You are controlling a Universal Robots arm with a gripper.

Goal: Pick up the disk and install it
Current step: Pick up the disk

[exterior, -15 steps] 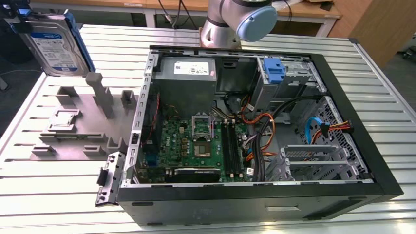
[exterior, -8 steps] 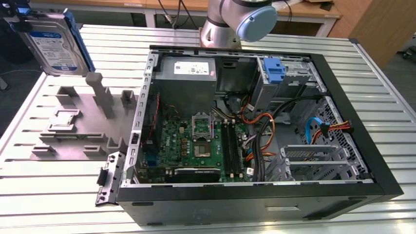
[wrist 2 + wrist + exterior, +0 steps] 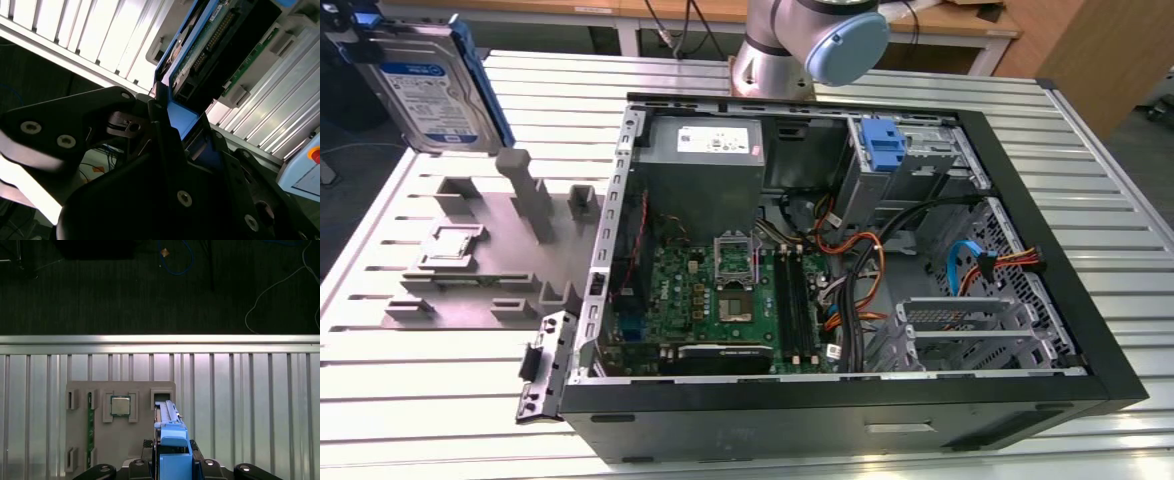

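Exterior view first: we see a big metal table (image 3: 400, 400) with long ribs. On it lies an open computer case (image 3: 854, 402) with a green board (image 3: 714, 295) inside. The grey robot arm (image 3: 814, 40) stands behind the case. A grey holder plate (image 3: 467, 290) lies at the exterior view's left of the case. The disk (image 3: 434, 90) stands upright over that plate, well apart from the case, and we can see its blue and white label. In both wrist views we see the gripper (image 3: 175, 467) (image 3: 182, 122) with its black fingers pressed tight on the disk's blue side rail. In the first wrist view a small square chip (image 3: 120, 405) sits in a pocket of the plate.
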